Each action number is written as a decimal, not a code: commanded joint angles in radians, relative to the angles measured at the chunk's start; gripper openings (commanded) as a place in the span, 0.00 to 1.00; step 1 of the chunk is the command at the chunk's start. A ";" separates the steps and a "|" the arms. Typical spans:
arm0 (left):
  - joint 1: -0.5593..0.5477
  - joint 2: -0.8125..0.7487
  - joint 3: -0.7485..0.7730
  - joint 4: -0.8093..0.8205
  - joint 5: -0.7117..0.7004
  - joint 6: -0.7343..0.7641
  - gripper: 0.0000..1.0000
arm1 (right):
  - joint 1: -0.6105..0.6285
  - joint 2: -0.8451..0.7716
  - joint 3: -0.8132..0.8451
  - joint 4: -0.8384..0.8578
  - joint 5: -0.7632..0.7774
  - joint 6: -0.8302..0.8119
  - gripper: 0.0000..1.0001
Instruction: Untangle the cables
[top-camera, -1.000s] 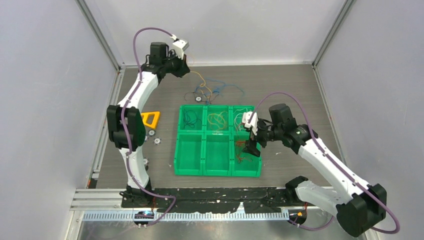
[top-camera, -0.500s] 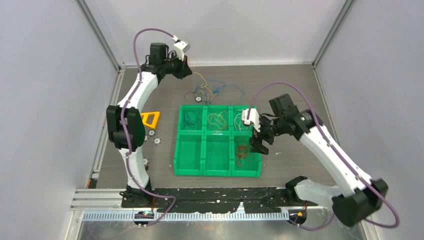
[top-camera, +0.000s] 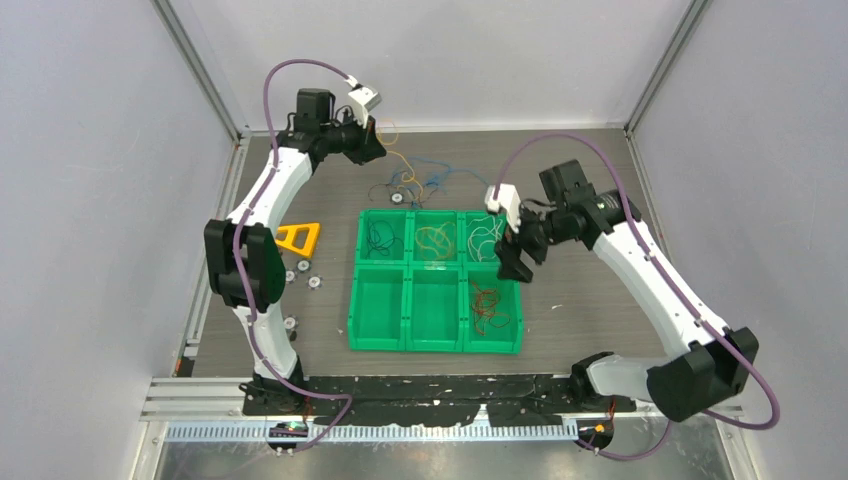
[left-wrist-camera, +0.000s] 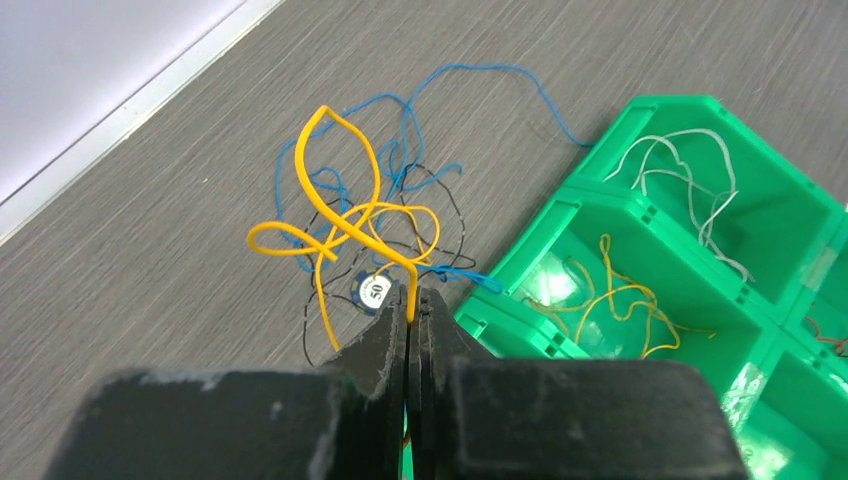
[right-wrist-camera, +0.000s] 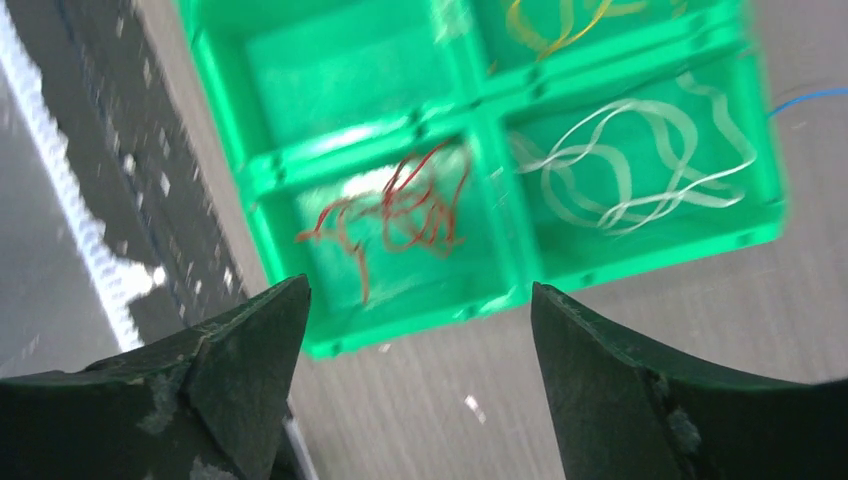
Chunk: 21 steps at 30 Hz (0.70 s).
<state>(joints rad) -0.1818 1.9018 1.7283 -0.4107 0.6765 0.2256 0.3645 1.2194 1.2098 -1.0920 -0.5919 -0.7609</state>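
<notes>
The left jaws are pinched shut on a yellow cable (left-wrist-camera: 340, 205), holding its loops up above the table (left-wrist-camera: 150, 250). Under it a blue cable (left-wrist-camera: 480, 72) and a black cable (left-wrist-camera: 452, 200) seem snarled together beside a small disc (left-wrist-camera: 375, 291), just beyond the green tray (left-wrist-camera: 600, 195). The right jaws hang wide and empty over the tray's right side, above a red cable (right-wrist-camera: 400, 205) in the near compartment and a white cable (right-wrist-camera: 640, 165) in the one behind.

left gripper (left-wrist-camera: 410, 308) pinched on thin yellow-orange wire (left-wrist-camera: 352, 237) | thin curly blue wire (left-wrist-camera: 500, 66) tangled with it on grey wood-grain table (left-wrist-camera: 150, 250) | green plastic compartment tray (left-wrist-camera: 600, 195) at right
</notes>
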 joint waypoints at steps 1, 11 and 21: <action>-0.002 -0.083 0.148 -0.003 0.067 -0.061 0.00 | 0.001 0.094 0.146 0.296 -0.019 0.270 0.90; -0.021 -0.069 0.454 0.102 0.159 -0.435 0.00 | 0.013 0.472 0.427 1.019 0.034 0.611 0.95; -0.060 -0.081 0.553 0.181 0.092 -0.529 0.00 | 0.112 0.841 0.679 1.428 -0.058 0.805 0.95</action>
<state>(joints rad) -0.2348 1.8481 2.2402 -0.2947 0.7963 -0.2348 0.4053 1.9923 1.7813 0.1135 -0.5907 -0.0402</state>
